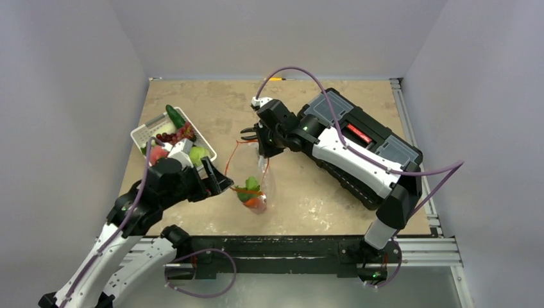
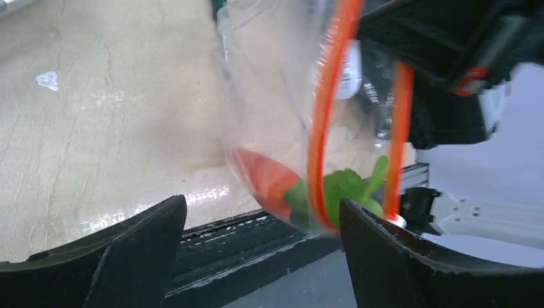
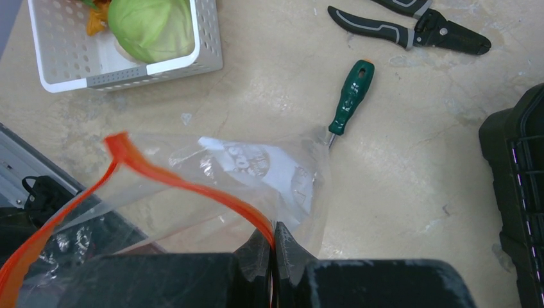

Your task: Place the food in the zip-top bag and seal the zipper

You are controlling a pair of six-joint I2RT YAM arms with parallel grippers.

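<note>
In the top view, bare table (image 1: 212, 106) is left open at upper centre and lower right. The upper left is blocked by the white basket (image 1: 172, 136) and the right by the black toolbox (image 1: 365, 144). The centre is taken by the raised zip-top bag (image 1: 262, 176). In the right wrist view, a green-handled screwdriver (image 3: 349, 96) and pliers (image 3: 410, 29) are seen lying beyond it.

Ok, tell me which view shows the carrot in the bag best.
Left wrist: the carrot sits close and large, its orange-red body and green leaves clear through the zip-top bag. Top external shows it small, low in the bag. Right wrist shows only the bag's mouth, not the carrot.
</note>
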